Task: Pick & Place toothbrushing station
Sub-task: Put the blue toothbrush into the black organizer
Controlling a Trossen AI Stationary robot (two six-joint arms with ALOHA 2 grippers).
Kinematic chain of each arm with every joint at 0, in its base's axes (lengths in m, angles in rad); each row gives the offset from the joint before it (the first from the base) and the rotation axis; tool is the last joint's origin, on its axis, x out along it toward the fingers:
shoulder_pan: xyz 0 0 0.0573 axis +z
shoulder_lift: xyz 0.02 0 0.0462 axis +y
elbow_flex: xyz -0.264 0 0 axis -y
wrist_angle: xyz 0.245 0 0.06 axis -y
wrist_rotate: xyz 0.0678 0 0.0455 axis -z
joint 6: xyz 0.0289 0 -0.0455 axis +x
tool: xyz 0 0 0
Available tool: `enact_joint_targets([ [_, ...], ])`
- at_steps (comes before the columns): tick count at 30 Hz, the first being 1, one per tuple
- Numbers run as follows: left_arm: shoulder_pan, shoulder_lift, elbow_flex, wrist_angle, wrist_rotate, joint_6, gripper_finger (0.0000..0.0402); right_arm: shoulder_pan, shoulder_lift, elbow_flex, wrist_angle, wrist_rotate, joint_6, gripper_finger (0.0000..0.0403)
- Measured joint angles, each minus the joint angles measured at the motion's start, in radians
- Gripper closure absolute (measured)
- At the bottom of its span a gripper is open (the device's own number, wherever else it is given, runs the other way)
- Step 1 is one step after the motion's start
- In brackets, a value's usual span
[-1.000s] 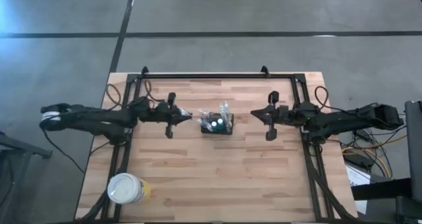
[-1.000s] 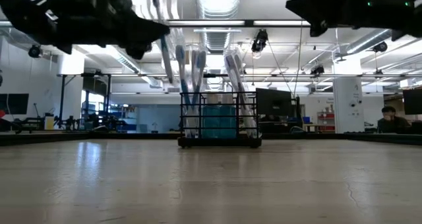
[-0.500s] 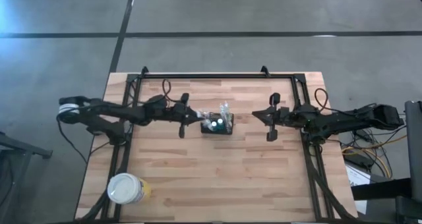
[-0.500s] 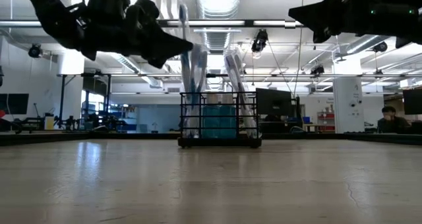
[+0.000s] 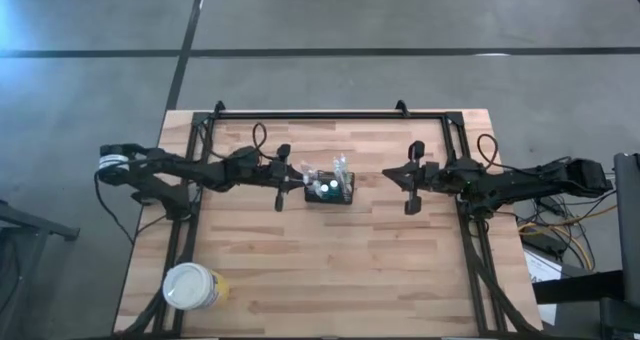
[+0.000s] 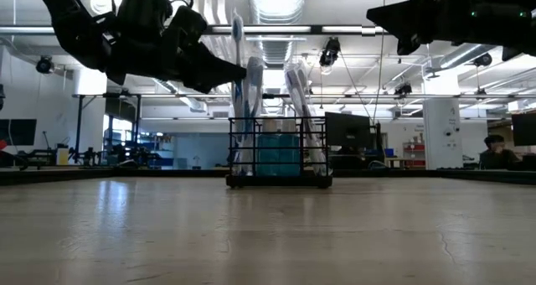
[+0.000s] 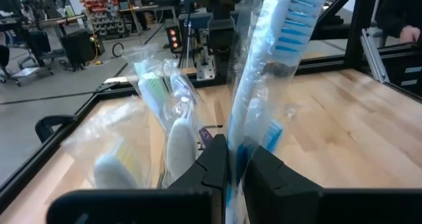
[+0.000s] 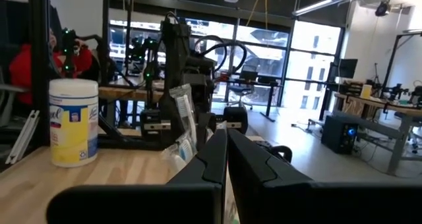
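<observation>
The black wire-mesh basket [image 5: 330, 190] stands on its base at the table's middle [image 6: 279, 153]. Several wrapped toothbrushes and two teal bottles with white caps stand in it. My left gripper [image 5: 295, 178] is at the basket's left side, above its rim [image 6: 241, 70]. It is shut on a blue-and-white toothbrush in a clear wrapper [image 7: 264, 72]. My right gripper [image 5: 388, 174] hangs shut and empty to the right of the basket, above the table [image 8: 224, 155]. My left gripper pinches the wrapped toothbrush's handle [image 7: 235, 159] between its two fingers, below the bristle head [image 6: 238, 33]. The fingers come level from the table's left side and lie across the handle. The toothbrush stands about upright, with its lower end inside the basket.
A round yellowish tub with a white lid [image 5: 192, 286] stands near the table's front left corner and shows in the right wrist view [image 8: 74, 122]. A black frame [image 5: 310, 115] runs along the table's far and side edges. Bare wood lies in front of the basket.
My left gripper has gone toward the table's right edge, up to the basket's left side, and now stands at the toothbrush. My right arm has kept still.
</observation>
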State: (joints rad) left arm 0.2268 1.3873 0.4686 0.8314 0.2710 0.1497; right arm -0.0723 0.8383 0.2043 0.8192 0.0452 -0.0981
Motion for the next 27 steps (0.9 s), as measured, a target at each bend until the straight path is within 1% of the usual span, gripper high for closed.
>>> enact_joint_targets([
  [16,0.0,0.102,-0.002,0.031,0.002,0.016,0.0377,0.0,0.0,0.003,-0.001,0.0,0.009,0.0394],
  [27,0.0,0.103,-0.003,0.028,0.004,0.015,0.0377,0.0,0.0,0.002,-0.003,0.0,0.009,0.0394],
])
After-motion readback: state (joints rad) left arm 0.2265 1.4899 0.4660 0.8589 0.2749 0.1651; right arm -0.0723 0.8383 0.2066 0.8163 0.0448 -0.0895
